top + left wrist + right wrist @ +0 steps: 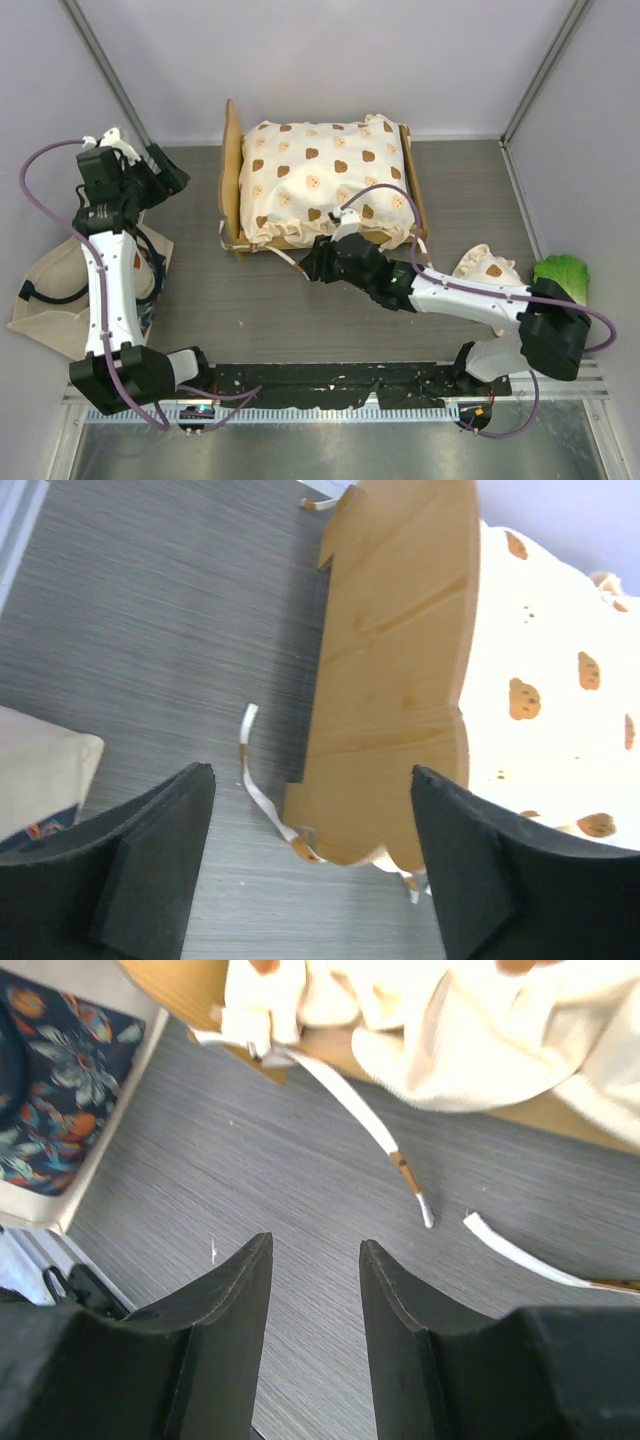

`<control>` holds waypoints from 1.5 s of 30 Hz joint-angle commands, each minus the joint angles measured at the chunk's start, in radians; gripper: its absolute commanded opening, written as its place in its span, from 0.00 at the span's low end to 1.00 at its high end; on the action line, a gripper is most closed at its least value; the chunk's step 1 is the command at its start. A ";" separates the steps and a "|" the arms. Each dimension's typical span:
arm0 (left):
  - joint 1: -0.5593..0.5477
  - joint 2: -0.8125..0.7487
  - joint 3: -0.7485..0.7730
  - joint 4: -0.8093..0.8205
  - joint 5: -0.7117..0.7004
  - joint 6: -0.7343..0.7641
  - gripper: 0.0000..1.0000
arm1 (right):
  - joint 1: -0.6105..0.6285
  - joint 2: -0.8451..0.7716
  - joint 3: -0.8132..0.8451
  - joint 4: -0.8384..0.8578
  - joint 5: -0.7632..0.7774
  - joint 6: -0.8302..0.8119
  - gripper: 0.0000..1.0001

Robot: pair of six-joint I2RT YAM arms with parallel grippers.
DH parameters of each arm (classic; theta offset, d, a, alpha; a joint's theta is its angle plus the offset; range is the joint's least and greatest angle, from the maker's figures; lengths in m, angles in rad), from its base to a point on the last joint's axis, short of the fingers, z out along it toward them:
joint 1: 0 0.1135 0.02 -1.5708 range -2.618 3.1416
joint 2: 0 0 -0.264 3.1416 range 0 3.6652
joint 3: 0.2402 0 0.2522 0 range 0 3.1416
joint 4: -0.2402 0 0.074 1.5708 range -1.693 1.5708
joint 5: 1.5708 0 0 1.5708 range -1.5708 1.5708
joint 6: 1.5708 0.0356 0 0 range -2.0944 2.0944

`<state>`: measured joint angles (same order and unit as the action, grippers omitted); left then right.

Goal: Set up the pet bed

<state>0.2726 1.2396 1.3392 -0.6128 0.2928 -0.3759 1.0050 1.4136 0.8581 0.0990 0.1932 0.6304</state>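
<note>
Beside headboard (400, 650) — left fingers (150, 860) apart | by pet bed (320, 185) near side — right fingers (220, 1310) apart, empty

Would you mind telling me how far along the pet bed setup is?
Done: the cushion lies on the frame. In hand: nothing; both jaws stand open and empty. Likely left: the ties lie loose on the table, and a small pillow sits off the frame.
</note>
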 commanded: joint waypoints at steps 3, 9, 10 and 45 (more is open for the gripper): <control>-0.093 -0.115 0.043 -0.045 0.042 -0.021 1.00 | -0.051 -0.117 0.076 -0.093 0.157 -0.040 0.52; -0.263 -0.248 -0.031 -0.048 -0.066 -0.038 1.00 | -0.128 -0.004 0.319 -0.173 0.104 -0.142 0.55; -0.295 -0.264 -0.055 -0.048 -0.069 -0.044 1.00 | -0.135 0.025 0.356 -0.186 0.104 -0.153 0.61; -0.501 -0.261 -0.043 0.084 -0.078 -0.009 1.00 | -0.339 0.311 0.722 -0.291 0.113 -0.273 0.73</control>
<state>-0.1394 0.9253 1.1915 -0.6319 0.2802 -0.4408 0.6655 1.9297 1.6394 -0.2302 0.2489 0.3923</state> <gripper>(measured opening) 0.996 0.725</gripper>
